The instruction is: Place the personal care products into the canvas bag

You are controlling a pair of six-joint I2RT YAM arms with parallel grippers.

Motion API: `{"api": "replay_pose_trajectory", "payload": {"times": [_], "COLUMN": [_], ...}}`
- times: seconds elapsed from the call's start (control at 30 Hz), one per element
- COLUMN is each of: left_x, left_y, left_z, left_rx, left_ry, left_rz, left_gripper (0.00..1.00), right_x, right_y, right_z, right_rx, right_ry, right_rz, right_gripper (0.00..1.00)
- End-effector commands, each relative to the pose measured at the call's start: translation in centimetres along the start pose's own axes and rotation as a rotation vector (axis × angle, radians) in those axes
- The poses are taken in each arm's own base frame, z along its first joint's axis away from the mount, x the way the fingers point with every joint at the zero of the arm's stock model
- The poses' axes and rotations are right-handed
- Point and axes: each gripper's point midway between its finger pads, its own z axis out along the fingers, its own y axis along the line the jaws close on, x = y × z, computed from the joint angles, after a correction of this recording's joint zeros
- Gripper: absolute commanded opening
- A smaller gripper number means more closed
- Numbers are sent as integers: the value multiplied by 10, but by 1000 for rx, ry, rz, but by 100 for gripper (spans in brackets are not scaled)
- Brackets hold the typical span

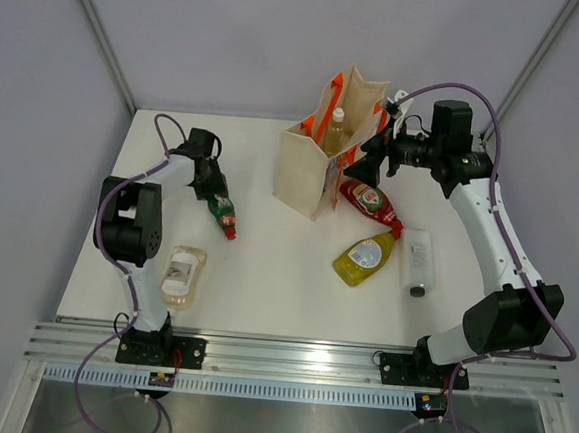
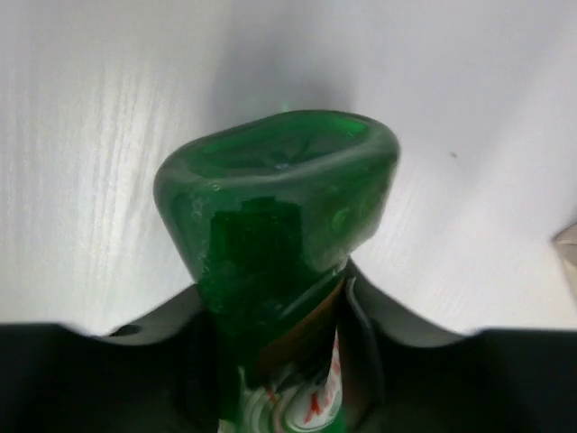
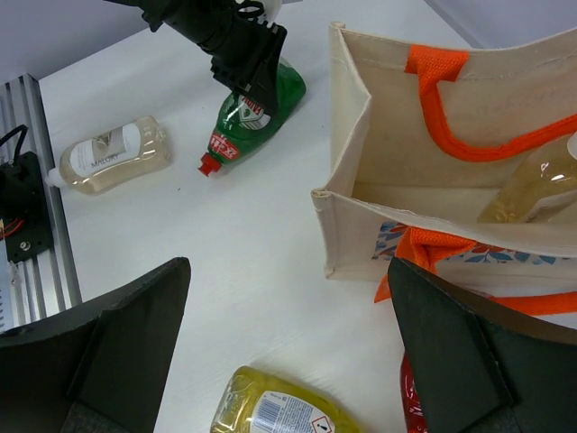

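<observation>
My left gripper [image 1: 213, 183] [image 2: 275, 305] is shut on the green bottle with red cap [image 1: 223, 212] [image 2: 279, 194], which lies on the table at the left; both also show in the right wrist view [image 3: 260, 106]. The canvas bag [image 1: 314, 163] [image 3: 406, 171] stands upright at the back centre with one clear-amber bottle [image 1: 335, 126] [image 3: 532, 189] inside. My right gripper [image 1: 366, 165] [image 3: 288, 361] is open and empty beside the bag's right side. The red bottle [image 1: 371, 203], yellow bottle [image 1: 363, 257] [image 3: 279, 410], white bottle [image 1: 418, 261] and second amber bottle [image 1: 182, 276] [image 3: 113, 155] lie on the table.
A metal rail [image 1: 298, 363] [image 3: 36, 198] runs along the table's near edge, carrying both arm bases. Grey walls close in the back and sides. The bag's orange handles [image 3: 433, 68] hang over its rim.
</observation>
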Motion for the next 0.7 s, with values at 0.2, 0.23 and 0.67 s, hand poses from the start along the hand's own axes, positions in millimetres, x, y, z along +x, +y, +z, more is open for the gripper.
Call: {"api": "replay_pose_trajectory", "payload": {"times": [0.2, 0.23, 0.67], "left_x": [17, 19, 29], "left_y": [-26, -30, -96], "left_z": [-21, -23, -98], "left_rx": [175, 213, 856], "left_ry": [72, 84, 118], "left_rz": [21, 2, -113], "left_gripper": [0, 0, 0], "right_x": [-10, -8, 53], "right_y": [37, 43, 91], "right_z": [-20, -20, -6], "right_rx": [-90, -125, -285], "right_ry": [-26, -25, 156], "right_rz": [20, 16, 190], "right_gripper": [100, 99, 95]}}
